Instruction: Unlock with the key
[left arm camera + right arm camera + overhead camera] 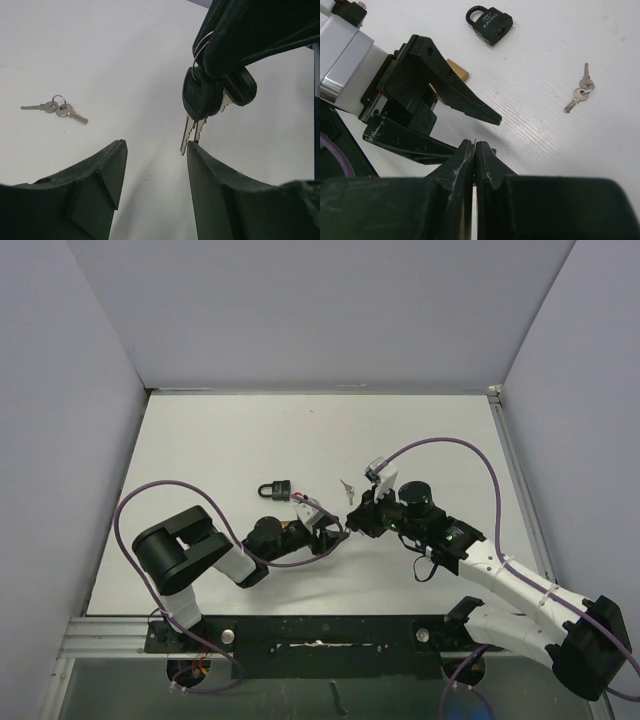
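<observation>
Right gripper (pixel 474 148) is clenching black-headed metal keys (pixel 200 99), dangling them between the released left gripper (pixel 156 165) fingers, likely for regrasping, small black padlock (pixel 277 488) lying nearby.

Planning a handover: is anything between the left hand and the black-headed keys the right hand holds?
Nothing visible. The black-headed keys hang from the shut right hand, their tips right at the mouth of the open left hand.
</observation>
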Controlling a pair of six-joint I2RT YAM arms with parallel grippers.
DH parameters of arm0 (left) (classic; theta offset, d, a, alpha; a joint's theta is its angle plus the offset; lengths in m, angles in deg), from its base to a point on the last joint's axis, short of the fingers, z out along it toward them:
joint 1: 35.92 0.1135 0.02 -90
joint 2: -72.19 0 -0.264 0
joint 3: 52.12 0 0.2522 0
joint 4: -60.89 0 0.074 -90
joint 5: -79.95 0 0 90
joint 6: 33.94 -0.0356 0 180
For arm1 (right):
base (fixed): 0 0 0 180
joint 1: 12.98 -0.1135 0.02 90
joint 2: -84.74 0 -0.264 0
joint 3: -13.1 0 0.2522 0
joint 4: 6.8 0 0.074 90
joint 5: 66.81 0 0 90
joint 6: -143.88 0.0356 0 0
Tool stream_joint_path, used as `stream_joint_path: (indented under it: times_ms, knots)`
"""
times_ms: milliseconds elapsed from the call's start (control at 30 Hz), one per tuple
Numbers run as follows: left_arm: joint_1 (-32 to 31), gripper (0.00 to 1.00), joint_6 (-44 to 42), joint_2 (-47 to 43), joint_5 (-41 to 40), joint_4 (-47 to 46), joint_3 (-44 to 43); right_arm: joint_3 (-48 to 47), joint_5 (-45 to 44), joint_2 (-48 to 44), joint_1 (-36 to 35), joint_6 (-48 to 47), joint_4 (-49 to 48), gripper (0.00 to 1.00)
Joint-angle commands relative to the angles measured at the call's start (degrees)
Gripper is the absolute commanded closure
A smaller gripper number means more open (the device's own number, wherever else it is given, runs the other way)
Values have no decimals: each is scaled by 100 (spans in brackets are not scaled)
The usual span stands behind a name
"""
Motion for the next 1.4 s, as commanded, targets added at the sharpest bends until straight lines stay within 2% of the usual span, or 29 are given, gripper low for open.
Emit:
stream_joint_path:
  times_ms: [0, 367, 600, 700, 833, 1033, 1200, 1367]
  knots:
    - [-34, 51, 100, 59, 118, -569, -90, -192, 61, -36, 4, -17, -293, 100]
    - [-48, 55, 67, 42, 17, -695, -161, -205, 243, 35, -2, 43, -360, 100]
    - [-82, 63, 57, 163, 74, -833, -228, -235, 326, 129, -4, 67, -415, 100]
    - [-77, 70, 65, 225, 162, -893, -267, -245, 332, 155, -3, 75, -439, 100]
    - [-80, 84, 66, 283, 235, -928, -301, -271, 300, 168, -7, 53, -418, 100]
    - [-80, 97, -23, 251, 255, -930, -253, -280, 190, 185, -1, 53, -335, 100]
    - [-100, 100, -203, 153, 129, -930, -158, -280, -10, 182, 3, 143, -257, 100]
    - [-121, 100, -684, -209, -266, -503, -22, -337, -282, 116, 6, 235, -35, 83]
